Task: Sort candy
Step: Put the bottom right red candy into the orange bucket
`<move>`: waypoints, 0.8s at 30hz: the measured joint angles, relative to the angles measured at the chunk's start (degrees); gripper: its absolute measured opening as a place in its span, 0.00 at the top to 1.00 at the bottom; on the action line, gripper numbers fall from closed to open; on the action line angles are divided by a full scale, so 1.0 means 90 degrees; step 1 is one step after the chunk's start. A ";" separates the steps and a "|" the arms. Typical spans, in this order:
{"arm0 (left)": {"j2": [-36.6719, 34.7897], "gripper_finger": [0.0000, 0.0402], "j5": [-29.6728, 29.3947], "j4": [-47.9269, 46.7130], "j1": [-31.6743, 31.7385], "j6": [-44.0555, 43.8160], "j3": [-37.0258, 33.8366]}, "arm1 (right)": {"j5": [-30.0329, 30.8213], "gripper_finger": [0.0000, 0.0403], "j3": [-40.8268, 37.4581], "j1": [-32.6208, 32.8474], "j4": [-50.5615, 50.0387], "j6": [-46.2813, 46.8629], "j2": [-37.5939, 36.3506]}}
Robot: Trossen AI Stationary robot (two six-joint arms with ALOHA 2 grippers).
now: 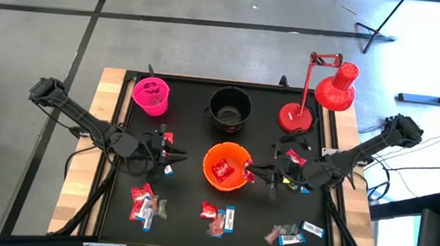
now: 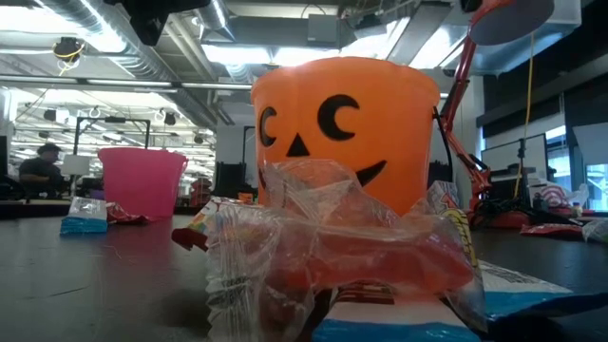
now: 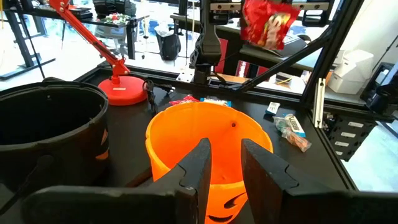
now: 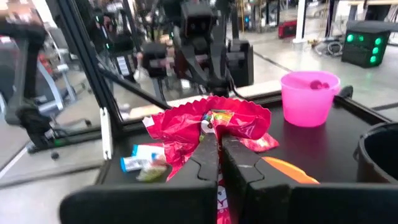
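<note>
Red candy packet [image 4: 208,127] is pinched tight in my right pincer [image 1: 257,174], just by the rim of the orange bucket [image 1: 240,152]. If I let go too soon, it could hit the rim and fall on the table. That bucket has red packets inside. The pink bucket [image 1: 151,96] has nothing in it. My left pincer [image 1: 164,155] waits a little apart, holding nothing, across from it

overhead view, table-level close-up, both showing orange bucket [image 1: 226,166]
</note>
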 joint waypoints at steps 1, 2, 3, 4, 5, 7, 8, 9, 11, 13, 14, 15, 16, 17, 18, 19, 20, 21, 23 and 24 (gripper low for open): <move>0.0000 0.81 0.0000 -0.0016 0.0000 -0.0002 0.0000 | -0.0073 0.99 0.0000 -0.0095 0.0029 0.0000 0.0056; 0.0000 0.81 0.0000 -0.0033 0.0001 -0.0009 0.0000 | -0.0116 0.99 0.0002 -0.0196 0.0052 0.0001 0.0100; 0.0002 0.81 0.0000 -0.0034 -0.0002 -0.0023 0.0000 | -0.0162 0.99 0.0002 -0.0272 0.0026 0.0002 0.0149; 0.0002 0.81 0.0000 -0.0033 -0.0002 -0.0025 0.0000 | -0.0251 0.99 0.0002 -0.0343 0.0002 0.0008 0.0214; 0.0002 0.81 0.0000 -0.0033 0.0000 -0.0028 0.0000 | -0.0336 0.99 0.0002 -0.0422 0.0004 0.0010 0.0288; 0.0002 0.81 0.0000 -0.0045 -0.0001 -0.0088 0.0000 | -0.0510 0.99 0.0002 -0.0562 -0.0017 0.0014 0.0420; 0.0002 0.81 0.0000 -0.0049 -0.0001 -0.0127 0.0000 | -0.0580 0.99 0.0002 -0.0601 -0.0020 0.0016 0.0493; 0.0002 0.81 0.0000 -0.0051 -0.0002 -0.0138 0.0000 | -0.0660 0.99 0.0002 -0.0637 -0.0001 0.0025 0.0561; 0.0002 0.81 0.0000 -0.0060 -0.0001 -0.0140 0.0000 | -0.0789 0.99 0.0002 -0.0717 -0.0026 0.0032 0.0672; 0.0024 0.81 -0.0003 -0.0053 0.0001 -0.0140 0.0002 | -0.0821 0.99 0.0002 -0.0741 -0.0028 0.0060 0.0782; 0.0031 0.81 -0.0003 -0.0069 -0.0002 -0.0140 0.0002 | -0.0794 0.99 0.0002 -0.0771 -0.0033 0.0086 0.0820; 0.0036 0.81 -0.0003 -0.0075 0.0000 -0.0140 0.0002 | -0.0786 0.99 0.0002 -0.0772 -0.0029 0.0161 0.0857; 0.0056 0.81 -0.0006 -0.0058 -0.0002 -0.0140 0.0002 | -0.0788 0.99 0.0002 -0.0772 -0.0024 0.0210 0.0875; 0.0080 0.81 -0.0009 -0.0043 -0.0002 -0.0140 0.0006 | -0.0784 0.99 0.0002 -0.0775 -0.0031 0.0240 0.0878; 0.0108 0.81 -0.0007 -0.0053 -0.0001 -0.0140 0.0007 | -0.0779 0.99 0.0002 -0.0775 -0.0034 0.0243 0.0880; 0.0138 0.81 -0.0007 -0.0068 0.0000 -0.0141 0.0007 | -0.0775 0.99 0.0000 -0.0775 -0.0031 0.0242 0.0881; 0.0171 0.81 -0.0007 -0.0061 -0.0002 -0.0146 0.0007 | -0.0763 0.99 0.0002 -0.0775 -0.0030 0.0242 0.0878; 0.0202 0.81 -0.0007 -0.0058 -0.0002 -0.0152 0.0007 | -0.0752 0.99 0.0002 -0.0775 -0.0026 0.0242 0.0878; 0.0285 0.81 -0.0007 -0.0049 -0.0002 -0.0161 0.0007 | -0.0749 0.99 0.0002 -0.0775 -0.0022 0.0242 0.0878; 0.0325 0.81 -0.0007 -0.0049 -0.0001 -0.0162 0.0007 | -0.0747 0.99 0.0001 -0.0775 -0.0019 0.0240 0.0878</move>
